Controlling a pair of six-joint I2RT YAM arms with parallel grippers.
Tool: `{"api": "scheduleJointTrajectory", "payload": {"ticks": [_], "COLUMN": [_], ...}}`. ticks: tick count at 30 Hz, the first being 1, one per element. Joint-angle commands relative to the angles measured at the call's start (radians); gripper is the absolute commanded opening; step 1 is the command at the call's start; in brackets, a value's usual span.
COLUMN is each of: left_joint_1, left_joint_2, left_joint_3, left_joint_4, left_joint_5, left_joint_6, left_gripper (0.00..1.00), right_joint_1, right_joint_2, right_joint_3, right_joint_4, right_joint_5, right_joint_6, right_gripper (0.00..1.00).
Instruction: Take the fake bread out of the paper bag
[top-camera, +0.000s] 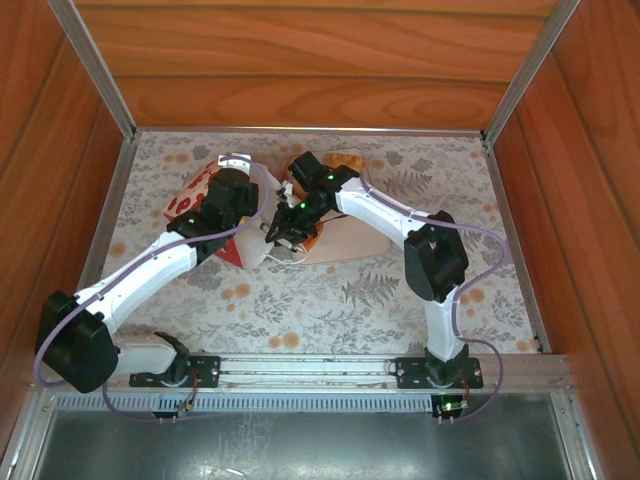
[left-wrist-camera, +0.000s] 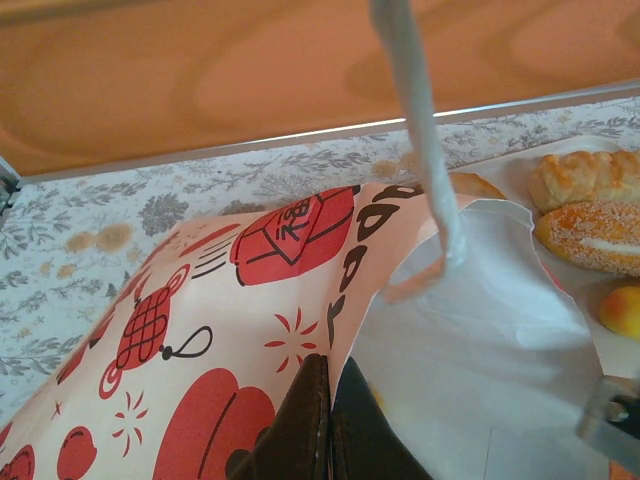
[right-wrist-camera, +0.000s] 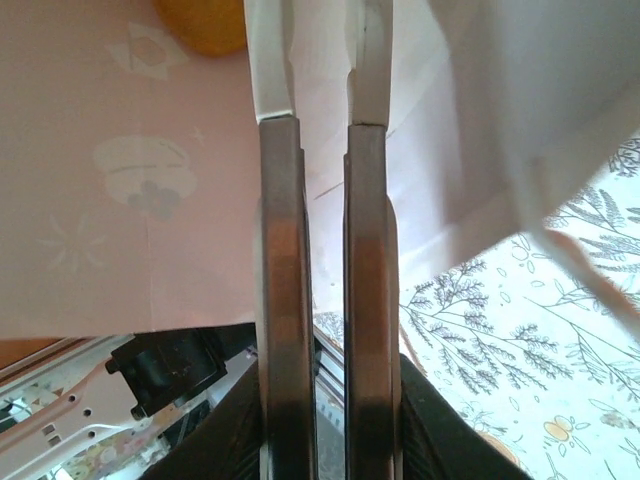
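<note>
The desk (top-camera: 400, 300), covered with a flowered cloth, is the largest thing here, and wooden walls stand around it. From its near edge the left arm (top-camera: 150, 270) reaches toward 1 o'clock and the right arm (top-camera: 400, 225) bends toward 10 o'clock, so both meet behind the middle of the desk.

A pale tray (top-camera: 355, 245) lies just past the centre, toward 12 o'clock. Beside it, at about 10 o'clock from the centre, the paper bag (top-camera: 195, 195) lies on its side with the mouth turned toward 3 o'clock. It carries red prints outside and is white inside.

In the left wrist view the left claw (left-wrist-camera: 328, 375) has its dark fingers pressed together on the rim of the bag, printed paper on one side and white paper on the other. In the right wrist view the right claw (right-wrist-camera: 320, 60) is at the bag paper. Its fingers are nearly together with a thin slit between them, and we cannot tell if they pinch anything.

The fake bread (left-wrist-camera: 585, 178) lies out of the bag, at 3 o'clock of the mouth: a flaky pastry, below it a long loaf (left-wrist-camera: 590, 235) and a yellow roll (left-wrist-camera: 622, 310). An orange-yellow piece (right-wrist-camera: 205, 25) is seen at 11 o'clock of the right claw. A white cord handle (left-wrist-camera: 415, 120) rises from the rim.
</note>
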Motion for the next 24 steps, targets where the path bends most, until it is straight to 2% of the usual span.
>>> {"api": "scheduleJointTrajectory", "payload": {"ticks": [1, 16, 24], "left_joint_1": [-0.004, -0.004, -0.004], "left_joint_2": [-0.019, 0.004, 0.032], "left_joint_3": [-0.008, 0.018, 0.048], "left_joint_4": [0.020, 0.003, -0.020], "left_joint_5": [-0.034, -0.076, -0.109], "left_joint_6": [-0.011, -0.037, -0.051], "left_gripper": [0.00, 0.00, 0.00], "right_joint_1": [-0.005, -0.005, -0.005], "right_joint_2": [-0.058, -0.180, -0.296], "right_joint_3": [-0.019, -0.070, -0.131], "right_joint_4": [0.005, -0.022, -0.040], "right_joint_5": [0.019, 0.063, 0.089], "right_joint_6": [-0.018, -0.054, -0.059], "right_gripper": [0.14, 0.12, 0.12]}}
